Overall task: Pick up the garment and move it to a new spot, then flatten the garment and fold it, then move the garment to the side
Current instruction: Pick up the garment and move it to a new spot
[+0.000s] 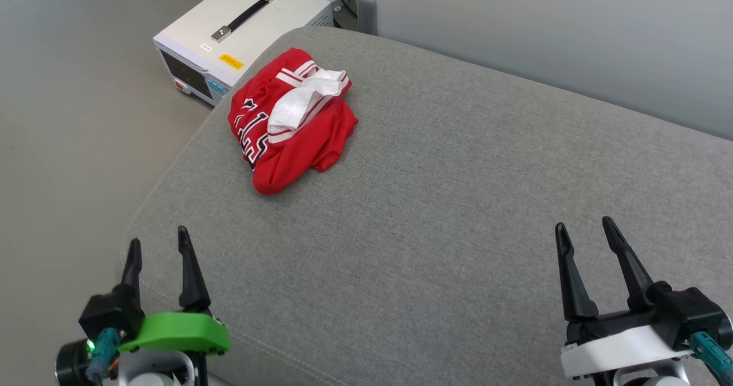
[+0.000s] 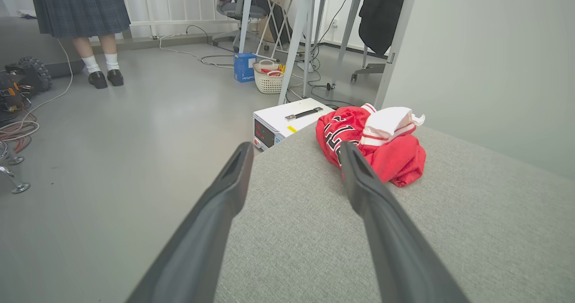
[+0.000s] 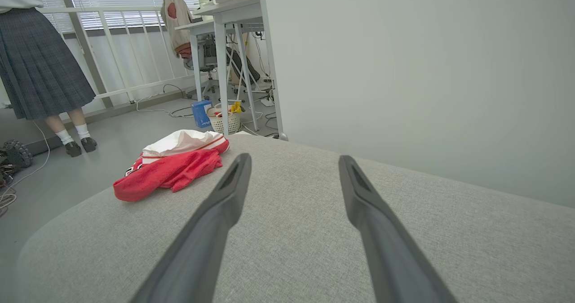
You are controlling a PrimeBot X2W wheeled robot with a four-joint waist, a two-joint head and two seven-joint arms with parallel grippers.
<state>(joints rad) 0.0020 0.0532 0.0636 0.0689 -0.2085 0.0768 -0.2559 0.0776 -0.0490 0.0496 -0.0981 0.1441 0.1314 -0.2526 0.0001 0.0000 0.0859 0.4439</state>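
The garment [image 1: 292, 119], a red jersey shirt with white sleeves and black lettering, lies crumpled in a heap at the far left corner of a grey cushioned surface [image 1: 435, 214]. It also appears as the garment [image 2: 373, 141] ahead of my left fingers and the garment [image 3: 173, 166] to the left of my right fingers. My left gripper [image 1: 159, 241] hovers open over the near left edge, well short of the heap. Over the near right part, my right gripper [image 1: 584, 229] stands open, far from the shirt. Nothing is between either pair of fingers.
A white box-shaped device [image 1: 240, 31] with a black handle sits on the floor just beyond the cushion's far left corner. A pale partition wall [image 1: 544, 31] runs behind the cushion. A person [image 2: 85, 24] stands on the grey floor further off, near desks, cables and a basket [image 2: 268, 80].
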